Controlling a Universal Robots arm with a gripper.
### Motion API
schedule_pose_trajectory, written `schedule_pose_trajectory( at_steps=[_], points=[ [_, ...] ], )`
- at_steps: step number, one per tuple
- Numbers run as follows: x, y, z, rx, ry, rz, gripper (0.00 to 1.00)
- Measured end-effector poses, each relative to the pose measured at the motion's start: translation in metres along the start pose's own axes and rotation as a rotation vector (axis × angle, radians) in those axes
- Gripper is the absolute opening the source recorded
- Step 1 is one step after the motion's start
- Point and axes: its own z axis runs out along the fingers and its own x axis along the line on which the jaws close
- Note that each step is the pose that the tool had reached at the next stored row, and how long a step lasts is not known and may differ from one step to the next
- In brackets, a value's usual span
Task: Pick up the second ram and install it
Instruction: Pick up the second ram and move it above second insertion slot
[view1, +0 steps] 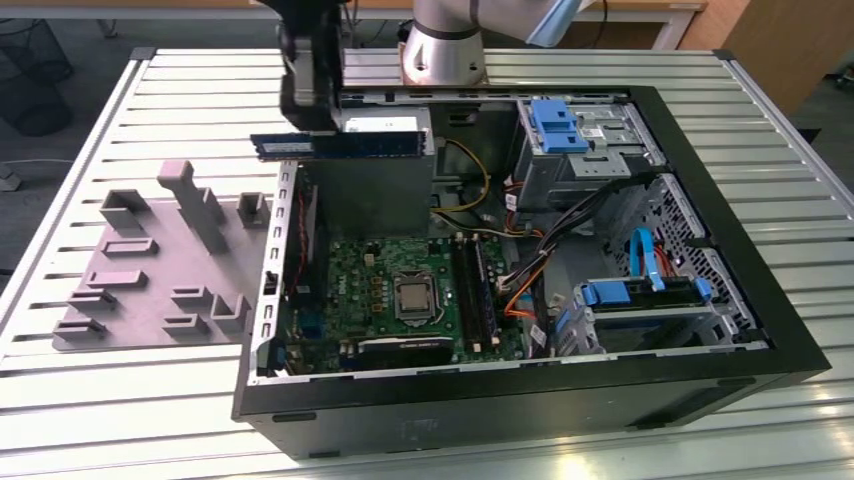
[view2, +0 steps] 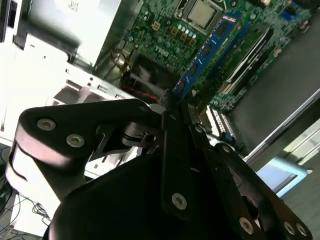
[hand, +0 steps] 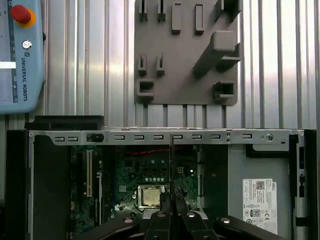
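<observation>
The pick-up half looks done and the install half does not. The second ram (view1: 344, 145) is in the air, pinched by the claw (view1: 318, 125), whose fingers are pressed against the stick's two faces. The grip sits off-centre, toward the end nearer the exterior view's left. The stick lies level with its long edge down. It hovers above the open computer case (view1: 534, 400), over the case wall that faces the grey holder plate (view1: 147, 270) and on the side toward the tabletop's (view1: 174, 400) far edge. It is well apart from the motherboard (view1: 367, 270) below and touches nothing but the claw. The long black slots (view1: 475, 290) lie further toward the tabletop's near edge and are not under the stick, so by my reading seating is yet to come. The arm (view1: 447, 45) rises at the far edge with the claw pointing straight down. In the second wrist view the ram (view2: 202, 55) juts out past the fingertips over the board. In the first wrist view it shows as a thin edge-on line (hand: 171, 160).
</observation>
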Motion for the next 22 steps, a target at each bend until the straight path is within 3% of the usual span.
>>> schedule_pose_trajectory(
  at_steps=[18,20,22],
  points=[
    [-0.002,-0.0819,0.0048,-0.0001,0.0001,0.0,0.14],
    [-0.0025,-0.0877,0.005,-0.0001,0.0,0.0,0.14],
    [-0.0025,-0.0882,0.0051,0.0,0.0,0.0,0.14]
  ],
)
